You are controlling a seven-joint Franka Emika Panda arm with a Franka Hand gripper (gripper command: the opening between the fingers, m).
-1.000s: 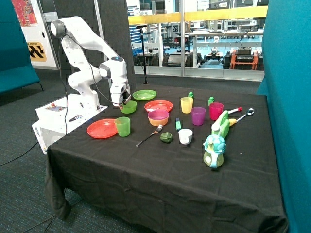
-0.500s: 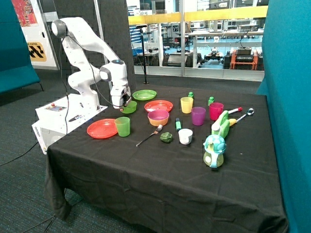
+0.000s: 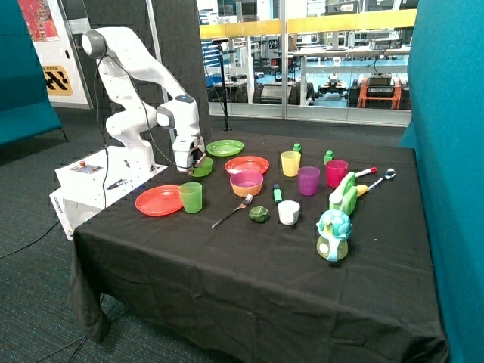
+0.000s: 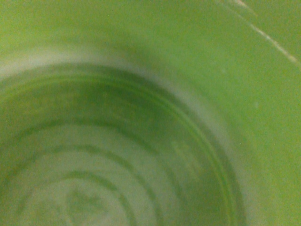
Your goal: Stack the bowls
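Note:
A light green bowl (image 3: 203,168) stands on the black table between the green plate and the green cup. My gripper (image 3: 193,162) is down at the bowl's rim on the side nearest the arm's base. Nothing but the bowl's ringed green inside (image 4: 141,141) shows in the wrist view, very close. Toward the table's middle, the pink bowl (image 3: 246,178) sits nested in the orange bowl (image 3: 246,190).
Around the green bowl lie a green plate (image 3: 224,147), a red plate (image 3: 246,164), another red plate (image 3: 156,200) and a green cup (image 3: 191,197). Farther off are a fork (image 3: 233,211), yellow (image 3: 290,163), purple (image 3: 308,181) and pink (image 3: 336,173) cups, and toys (image 3: 333,234).
The gripper has shifted slightly toward the green bowl and lower onto its rim. The other things on the table have stayed put.

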